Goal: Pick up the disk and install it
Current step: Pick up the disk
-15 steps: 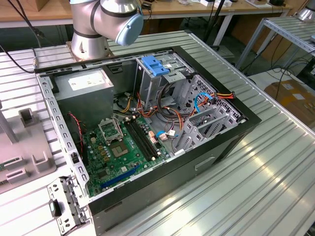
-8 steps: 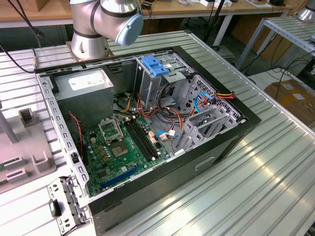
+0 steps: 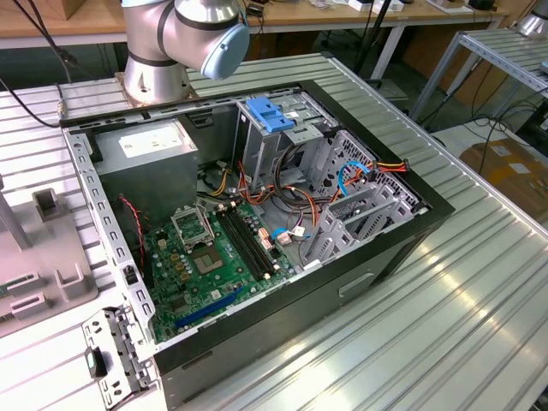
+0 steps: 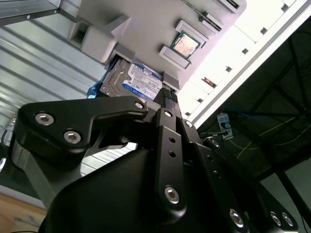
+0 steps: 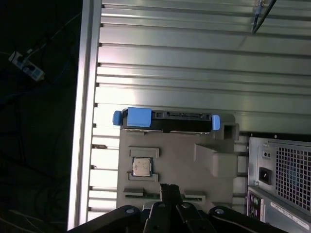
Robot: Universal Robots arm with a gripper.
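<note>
Ribbed aluminium table [image 3: 445, 291] with glare on the slats. Wooden benches [image 3: 51, 21] run behind it, and a second metal-frame table [image 3: 505, 51] stands off to the exterior view's right. In both wrist views there is dark floor with loose cables past the table edge.

Exterior view, left to right:
- One grey fixture block [image 3: 51, 257], cut off by the frame edge.
- One arm base [image 3: 158, 60], silver with a pale-blue joint cap; the upper arm is cut off.
- One open computer case [image 3: 257, 231] lying on its side.
- Inside the case: one grey power supply [image 3: 150, 154] with a white label, one green motherboard [image 3: 205, 257], and one pale-blue ribbed clip [image 3: 270, 116] on the drive cage. Tangled cables [image 3: 300, 184] hide the cage floor.
- One cardboard box [image 3: 505, 167] on the floor, far right.

First wrist view:
- One disk [image 5: 167, 120] stands on edge in a slot at the fixture's outer end.
- It shows one blue tab [image 5: 138, 118] and two blue rail ends. Its lower part is hidden by the fixture wall.
- One processor chip [image 5: 142, 166] sits in a recess between the disk and the gripper [image 5: 168, 186].

The fingers are pressed together with nothing between them. The gripper hangs over the fixture, apart from the disk; its height above the block is hard to judge.

In the second wrist view the black gripper body covers much of the disk, leaving its blue-and-white label face showing
</note>
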